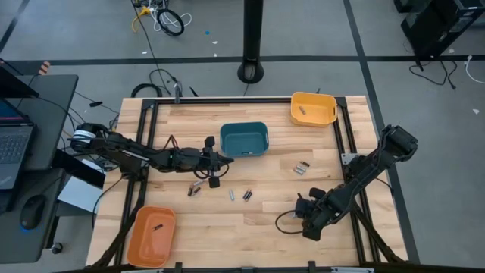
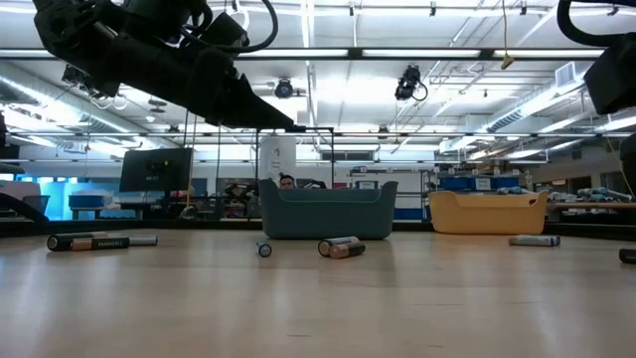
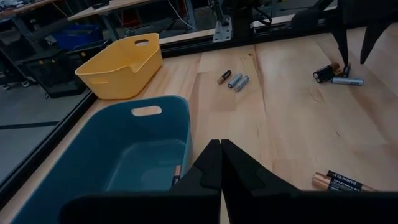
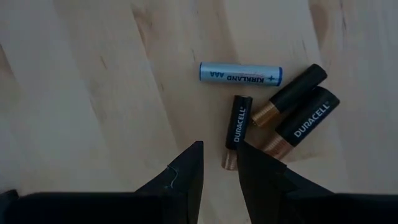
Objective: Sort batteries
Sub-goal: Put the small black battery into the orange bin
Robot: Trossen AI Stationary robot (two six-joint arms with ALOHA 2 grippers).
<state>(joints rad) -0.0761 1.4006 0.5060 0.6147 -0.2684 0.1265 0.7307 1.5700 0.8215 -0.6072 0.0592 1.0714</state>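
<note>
My teal bin sits mid-table; the yellow bin lies beyond it, the orange bin at the near left corner. My left gripper hangs clenched and empty just beside the teal bin's rim. My right gripper stands parted, grasping nothing, over four batteries well right of the teal bin.

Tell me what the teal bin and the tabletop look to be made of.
Teal bin: likely moulded plastic, with smooth matte walls, rounded corners and a cut-out handle slot. Tabletop: looks like light wood planks, with visible grain and seams between boards, under a low-sheen finish.
</note>
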